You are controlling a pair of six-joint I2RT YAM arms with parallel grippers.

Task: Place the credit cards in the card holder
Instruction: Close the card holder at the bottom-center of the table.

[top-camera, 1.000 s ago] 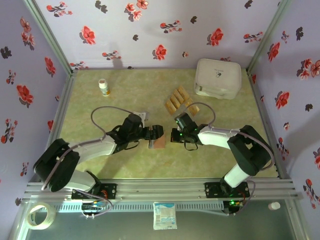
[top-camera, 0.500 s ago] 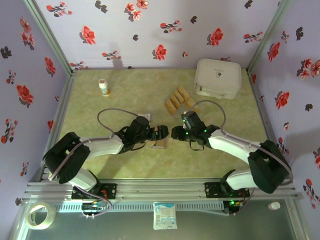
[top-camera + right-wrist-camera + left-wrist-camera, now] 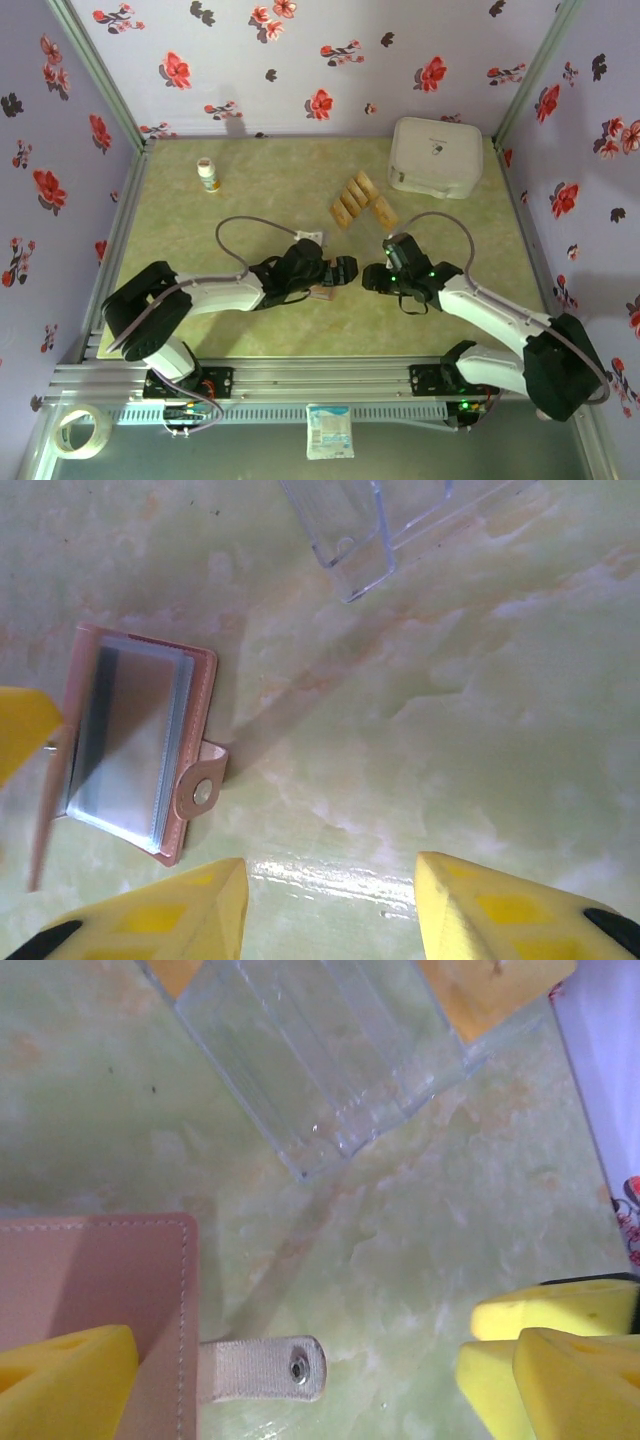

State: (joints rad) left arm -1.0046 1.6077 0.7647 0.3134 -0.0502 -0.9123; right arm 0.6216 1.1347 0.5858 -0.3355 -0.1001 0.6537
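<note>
The reddish-brown card holder point(image 3: 322, 293) lies under my left gripper, near the table's front. In the right wrist view the card holder point(image 3: 135, 745) lies open, with clear greyish sleeves showing and its snap strap point(image 3: 205, 790) sticking out. Several tan-orange credit cards point(image 3: 356, 200) lie in a row further back. My left gripper point(image 3: 340, 272) is open wide; one yellow finger point(image 3: 60, 1380) overlaps the holder's cover point(image 3: 100, 1290). My right gripper point(image 3: 372, 278) is open just right of the holder, with bare table between its fingers point(image 3: 180, 910).
A clear plastic case point(image 3: 320, 1050) lies just behind the holder, with orange card corners point(image 3: 495, 990) beyond it. The big white rounded box point(image 3: 435, 155) stands at the back right. A small bottle point(image 3: 208, 175) is at the back left.
My right gripper has gone from shut to open. Both arms and the holder have shifted right and slightly nearer the front edge.
</note>
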